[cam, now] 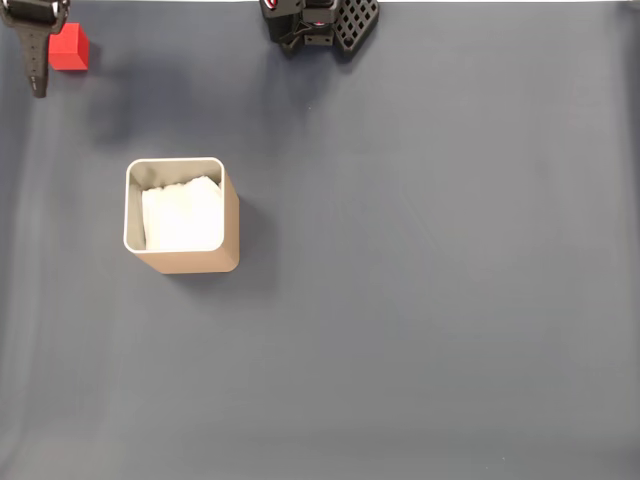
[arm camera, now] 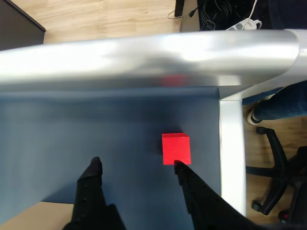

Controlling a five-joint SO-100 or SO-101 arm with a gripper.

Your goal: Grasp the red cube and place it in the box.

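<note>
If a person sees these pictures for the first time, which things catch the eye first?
The small bright red cube stands out at the top left corner of the dark grey mat in the fixed view, right beside the black gripper, which is open. Next comes the tan square box with white lining, left of centre.

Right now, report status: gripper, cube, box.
Gripper open, holding nothing. Cube on the mat by one fingertip, not between the fingers. Box upright, apart from the cube, nothing between them.
</note>
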